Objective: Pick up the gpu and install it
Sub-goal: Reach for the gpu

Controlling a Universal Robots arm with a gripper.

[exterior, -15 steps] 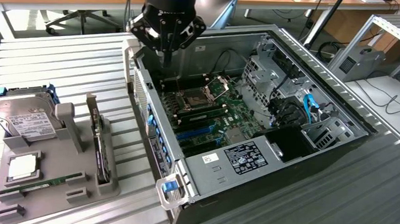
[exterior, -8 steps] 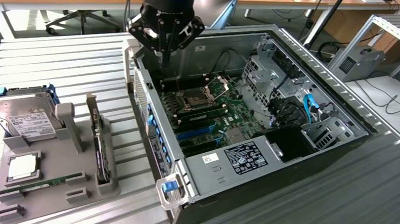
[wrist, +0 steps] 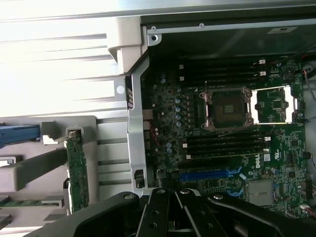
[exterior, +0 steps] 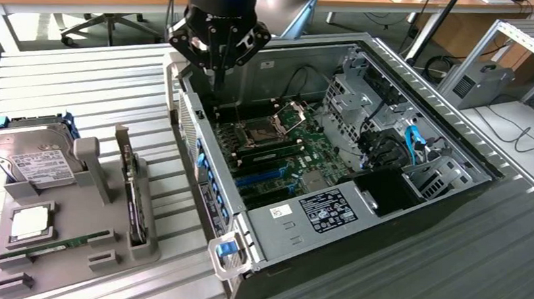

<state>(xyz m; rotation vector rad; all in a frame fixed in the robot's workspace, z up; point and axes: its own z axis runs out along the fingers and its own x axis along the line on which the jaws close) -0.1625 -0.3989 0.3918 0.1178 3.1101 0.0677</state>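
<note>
The gpu (exterior: 137, 204) is a slim black card with a silver bracket at its far end. It stands edge-on in a slot of the grey holder (exterior: 85, 182) on the table, at the exterior view's left. The wrist view shows it as a thin green-edged card (wrist: 77, 170) beside the case wall. My gripper (exterior: 218, 86) hangs over the far left corner of the open computer case (exterior: 382, 215), well apart from the gpu. Its black fingers (wrist: 160, 215) are shut together with nothing between them.
The holder also carries a silver hard drive (exterior: 32, 159), a processor chip (exterior: 29, 221) and a green memory stick (exterior: 55, 245). Inside the case, the motherboard has an open processor socket (wrist: 228, 107) and blue expansion slots (wrist: 207, 174). Drive cages and cables (exterior: 402, 145) fill the case's right side.
</note>
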